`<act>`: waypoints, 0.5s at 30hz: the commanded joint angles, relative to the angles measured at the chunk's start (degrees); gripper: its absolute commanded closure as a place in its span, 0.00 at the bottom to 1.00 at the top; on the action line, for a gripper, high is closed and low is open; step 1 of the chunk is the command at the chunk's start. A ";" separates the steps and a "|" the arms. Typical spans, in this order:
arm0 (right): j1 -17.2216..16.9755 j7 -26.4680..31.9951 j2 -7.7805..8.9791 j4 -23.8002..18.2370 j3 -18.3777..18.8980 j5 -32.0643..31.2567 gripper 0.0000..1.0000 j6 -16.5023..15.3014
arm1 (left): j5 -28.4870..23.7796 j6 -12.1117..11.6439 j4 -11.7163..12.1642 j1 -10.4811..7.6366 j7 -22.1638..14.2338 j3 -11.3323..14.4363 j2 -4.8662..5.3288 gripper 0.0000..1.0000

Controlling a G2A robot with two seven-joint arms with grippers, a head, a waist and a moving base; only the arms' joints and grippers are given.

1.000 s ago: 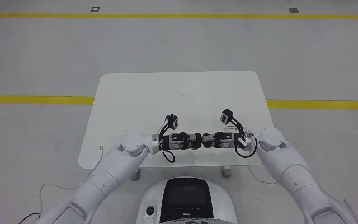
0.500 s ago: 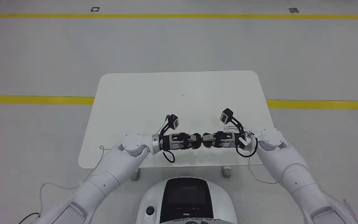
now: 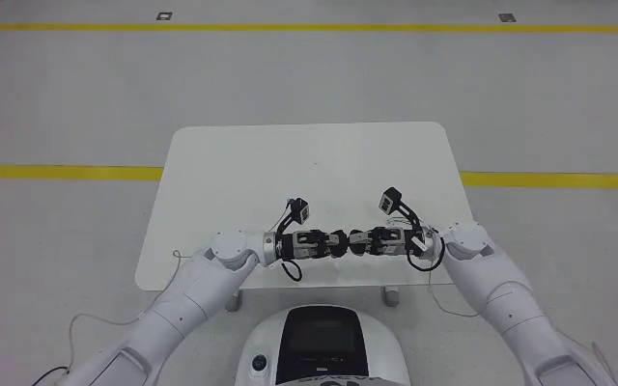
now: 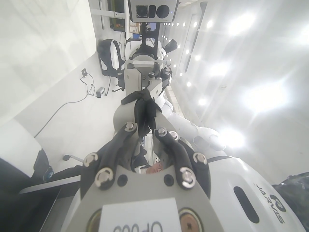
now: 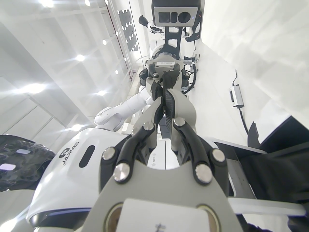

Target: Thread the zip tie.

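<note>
So I can't make out the zip tie [image 4: 144, 112] between the two grippers, just their black finger pads, dead centre in the left wrist view, and the right gripper's own pad shows as a ribbed black band [image 5: 169, 105] in the middle of the right wrist view too. The left gripper [image 4: 146, 128] has its fingers pinched narrow, and its black tips meet those of the right gripper [image 4: 142, 85] just above it in the frame. That one is also clamped shut, and its finger pads make a dark folded lump right where it closes. Honestly I can't make out whether the tail has gone through the head there, it's just a black tangle. From the other side, the right gripper [image 5: 165, 108] is squeezed shut, with the left gripper [image 5: 164, 73] facing it nose to nose. In the top view the two meet in the lower middle of the frame, left gripper [image 3: 331, 242] and right gripper [image 3: 359, 241] almost touching, over the near edge of the white table [image 3: 241, 164]. A yellow line [image 3: 77, 172] crosses the floor behind the table.
</note>
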 commanded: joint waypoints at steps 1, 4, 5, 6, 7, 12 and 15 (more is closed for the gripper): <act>0.01 0.11 -0.02 0.02 0.02 0.20 0.53 0.11 | -0.09 -0.12 0.12 -0.03 -0.05 -0.02 0.00 1.00; -0.02 0.38 0.03 0.07 0.43 0.84 0.00 0.21 | -0.16 -0.31 0.27 -0.05 -0.08 -0.07 0.02 1.00; -0.05 0.51 0.06 0.08 0.59 0.94 0.00 0.22 | -0.19 -0.36 0.31 -0.05 -0.09 -0.09 0.03 1.00; -0.08 0.53 0.10 0.11 0.80 1.02 0.00 0.16 | -0.19 -0.42 0.37 -0.05 -0.08 -0.13 0.05 1.00; -0.11 0.54 0.17 0.18 1.10 1.03 0.00 0.09 | -0.23 -0.53 0.43 -0.04 -0.07 -0.19 0.07 1.00; -0.35 0.16 0.47 -0.01 2.31 0.78 0.00 -0.12 | -0.17 -1.01 0.63 0.01 -0.15 -0.41 0.16 1.00; -0.62 1.19 0.58 -0.36 2.82 1.78 0.00 0.07 | -0.23 -1.53 0.85 -0.12 -0.84 -0.49 0.21 1.00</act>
